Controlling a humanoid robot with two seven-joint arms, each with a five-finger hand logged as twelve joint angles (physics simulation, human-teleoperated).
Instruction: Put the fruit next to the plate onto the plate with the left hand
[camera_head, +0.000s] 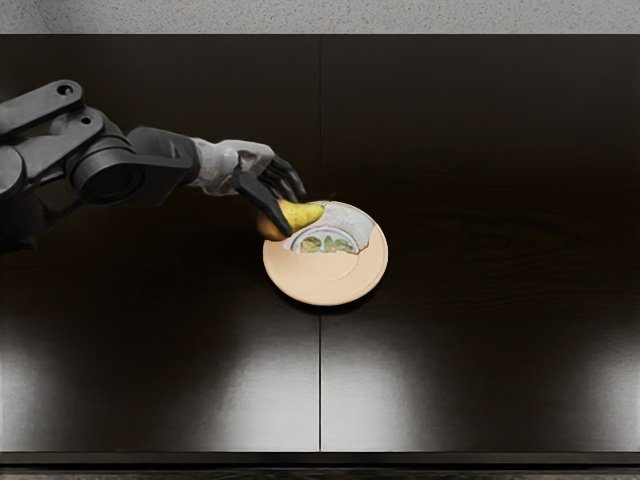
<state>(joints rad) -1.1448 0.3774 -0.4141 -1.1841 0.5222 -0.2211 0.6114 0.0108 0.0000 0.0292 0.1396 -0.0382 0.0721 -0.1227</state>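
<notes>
A yellow pear-like fruit (296, 215) hangs at the upper left rim of the tan plate (345, 280), partly over it. My left hand (272, 195) reaches in from the left and is shut on the fruit, dark fingers wrapped over its top and left side. The plate carries a pale painted centre with small green and yellow shapes. I cannot tell whether the fruit touches the plate or is held just above it. No right arm shows.
The plate sits near the middle of a dark glossy table (480, 350) with a seam running down its centre. A grey wall strip (320, 15) borders the far edge.
</notes>
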